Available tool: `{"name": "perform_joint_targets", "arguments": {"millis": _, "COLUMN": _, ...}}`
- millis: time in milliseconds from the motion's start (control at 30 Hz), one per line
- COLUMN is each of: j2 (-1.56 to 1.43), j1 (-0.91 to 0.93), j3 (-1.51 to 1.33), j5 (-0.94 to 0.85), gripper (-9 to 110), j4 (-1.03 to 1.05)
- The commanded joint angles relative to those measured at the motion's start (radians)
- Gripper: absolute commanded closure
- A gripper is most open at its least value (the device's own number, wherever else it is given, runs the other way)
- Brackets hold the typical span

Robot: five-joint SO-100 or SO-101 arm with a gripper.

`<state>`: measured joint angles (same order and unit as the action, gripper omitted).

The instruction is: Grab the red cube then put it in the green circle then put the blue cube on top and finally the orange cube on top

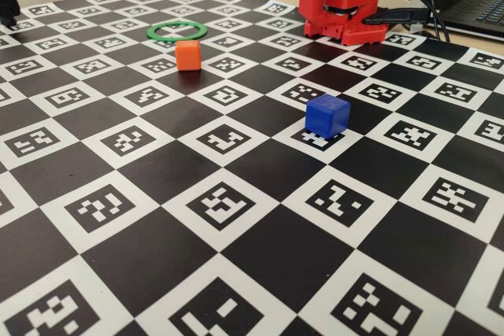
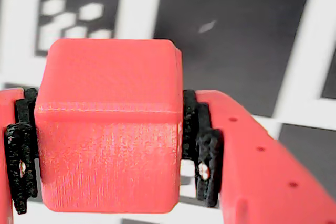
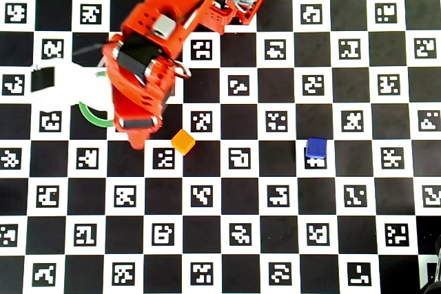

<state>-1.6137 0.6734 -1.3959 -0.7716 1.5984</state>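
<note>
While the red cube (image 2: 107, 129) is sitting pinched between the black pads (image 2: 21, 169) of the gripper (image 2: 107, 169), filling most of the wrist view, it is hanging clear above the checkered table (image 2: 236, 40), so the first pick looks done and the first placement does not. From above, the arm is leaning out over the green circle (image 3: 93, 118), covering most of it; only an arc of the ring is peeking out beside the gripper, and I cannot tell whether the cube is lined up over the open centre. In the fixed view the ring is lying empty.

Just beyond the gripper's tip, near the ring, the orange cube (image 3: 182, 141) is resting on the table, close enough that I would judge it a nuisance during the lowering. Well off to the gripper's far side, the blue cube (image 3: 315, 147) is sitting alone on its square, untouched.

By my reckoning, one step in three is half finished: red is waiting to go down into the ring, then blue has to be stacked, then orange on top.
</note>
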Motion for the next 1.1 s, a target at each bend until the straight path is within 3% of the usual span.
{"name": "perform_joint_targets", "arguments": {"millis": 0, "j2": -0.097, "j1": 0.092, "j3": -0.054, "j5": -0.091, "gripper": 95, "j4": 0.003}}
{"name": "perform_joint_targets", "arguments": {"millis": 400, "j2": -0.017, "j1": 0.249, "j3": -0.218, "j5": -0.189, "gripper": 95, "j4": -0.161}}
{"name": "perform_joint_targets", "arguments": {"millis": 1067, "j2": 0.173, "j1": 0.313, "j3": -0.348, "j5": -0.190, "gripper": 94, "j4": -0.442}}
